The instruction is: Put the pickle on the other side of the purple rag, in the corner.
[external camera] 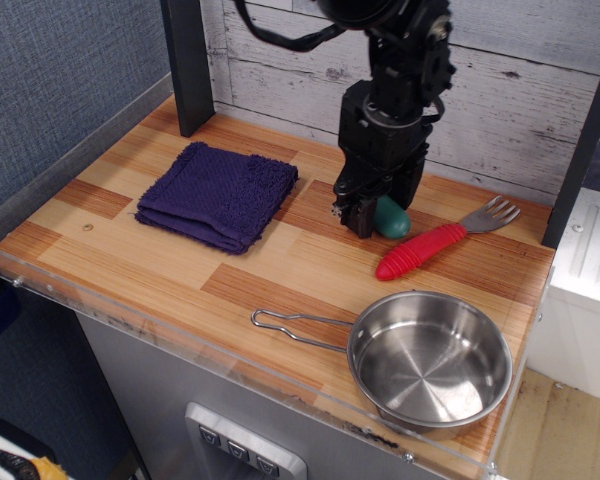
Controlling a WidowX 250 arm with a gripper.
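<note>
The teal-green pickle point(393, 219) lies on the wooden tabletop right of the purple rag point(218, 193). Only its right end shows, because the black gripper point(363, 214) has come down over its left part. The fingertips are at table level around or on the pickle, and I cannot tell how the jaws stand. The folded rag lies flat at the left of the table. The corner point(40, 235) beyond the rag, at the left with the clear acrylic rim, is bare striped wood.
A red-handled fork point(442, 240) lies just right of the pickle. A steel pan point(430, 360) with a wire handle stands at the front right. A dark post point(187, 62) stands at the back left, and a plank wall runs behind.
</note>
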